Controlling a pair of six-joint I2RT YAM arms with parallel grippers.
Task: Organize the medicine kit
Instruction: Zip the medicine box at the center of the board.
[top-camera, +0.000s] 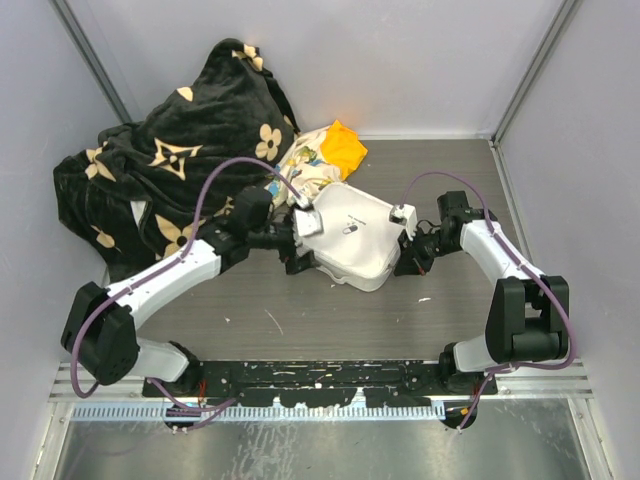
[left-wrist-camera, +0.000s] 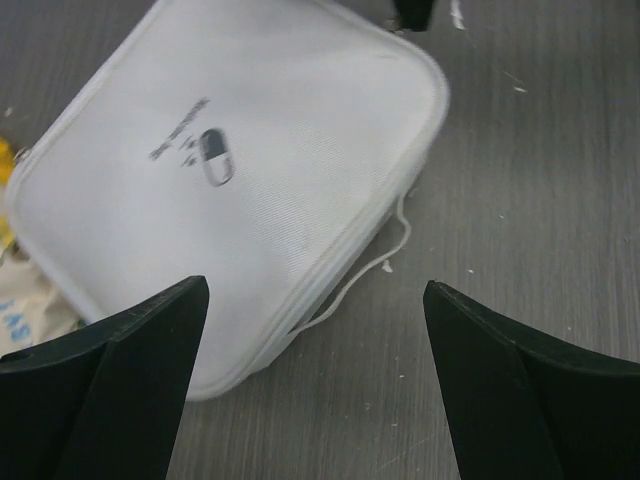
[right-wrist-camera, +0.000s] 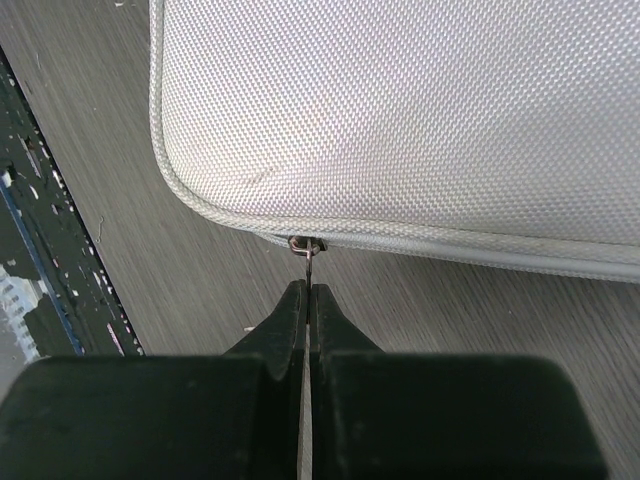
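The medicine kit (top-camera: 355, 240), a white rounded-square zip case with a small dark pill logo (left-wrist-camera: 215, 158), lies lid-closed in the middle of the table. My left gripper (top-camera: 300, 248) is at its left edge, open wide; in the left wrist view its dark fingers (left-wrist-camera: 150, 350) straddle the case's near corner (left-wrist-camera: 230, 350) and bare table, holding nothing. A thin white cord (left-wrist-camera: 365, 275) trails from the case's side. My right gripper (right-wrist-camera: 308, 288) is at the case's right edge, shut on the small metal zipper pull (right-wrist-camera: 308, 258) at the seam of the kit (right-wrist-camera: 400, 110).
A black blanket with cream flower marks (top-camera: 170, 160) is heaped at the back left. A floral-and-orange cloth bundle (top-camera: 325, 155) lies just behind the case. Grey walls close in the table on three sides. The arms' base rail (top-camera: 320, 380) runs along the front edge.
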